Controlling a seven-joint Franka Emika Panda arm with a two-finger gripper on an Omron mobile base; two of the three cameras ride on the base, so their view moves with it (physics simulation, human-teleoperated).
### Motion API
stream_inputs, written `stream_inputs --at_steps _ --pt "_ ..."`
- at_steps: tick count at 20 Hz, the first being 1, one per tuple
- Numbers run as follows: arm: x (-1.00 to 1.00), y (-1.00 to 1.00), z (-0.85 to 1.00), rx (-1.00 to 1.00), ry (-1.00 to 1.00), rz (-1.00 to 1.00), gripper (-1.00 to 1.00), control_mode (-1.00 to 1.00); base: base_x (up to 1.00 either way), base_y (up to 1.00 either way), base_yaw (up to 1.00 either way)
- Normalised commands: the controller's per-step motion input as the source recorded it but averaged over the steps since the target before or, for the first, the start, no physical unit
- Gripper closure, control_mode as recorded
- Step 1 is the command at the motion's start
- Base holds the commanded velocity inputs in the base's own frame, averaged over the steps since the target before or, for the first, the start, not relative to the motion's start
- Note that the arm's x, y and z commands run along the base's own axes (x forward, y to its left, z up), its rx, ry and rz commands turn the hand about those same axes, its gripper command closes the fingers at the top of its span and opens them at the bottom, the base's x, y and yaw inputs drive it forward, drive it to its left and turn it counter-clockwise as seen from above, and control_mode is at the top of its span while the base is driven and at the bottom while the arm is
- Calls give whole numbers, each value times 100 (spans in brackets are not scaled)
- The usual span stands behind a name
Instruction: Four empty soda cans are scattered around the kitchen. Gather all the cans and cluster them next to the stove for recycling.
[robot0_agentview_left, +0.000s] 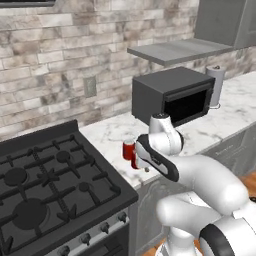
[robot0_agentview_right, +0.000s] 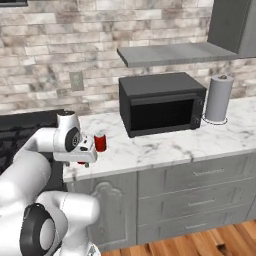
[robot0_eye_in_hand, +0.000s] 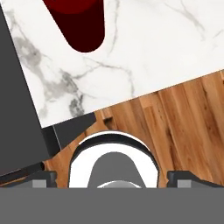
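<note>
Beside the stove (robot0_agentview_left: 50, 195), two red soda cans (robot0_agentview_left: 129, 149) are standing upright on the marble desk (robot0_agentview_right: 165, 145), near its front edge. Just beside them, the tool (robot0_agentview_right: 82, 159) is hanging at the desk's edge with its fingers spread fully apart, gripping nothing. Farther along the desk, a black microwave (robot0_agentview_right: 160, 102) and a paper-towel roll (robot0_agentview_right: 219, 97) are sitting against the brick wall.
</note>
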Motion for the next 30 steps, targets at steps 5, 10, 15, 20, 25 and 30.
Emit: stream_inputs --at_steps 5,10,15,20,25,30 --pt "0 0 0 0 0 0 -100 100 -6 -27 -59" --pt "0 0 0 0 0 0 -100 100 0 -14 -80" --pt "0 0 0 0 0 0 -100 100 0 -1 -97" --pt "0 0 0 0 0 0 -100 100 0 1 -100" --pt "0 0 0 0 0 0 -100 100 0 1 -100" --pt "0 0 0 0 0 0 -100 100 0 1 -100"
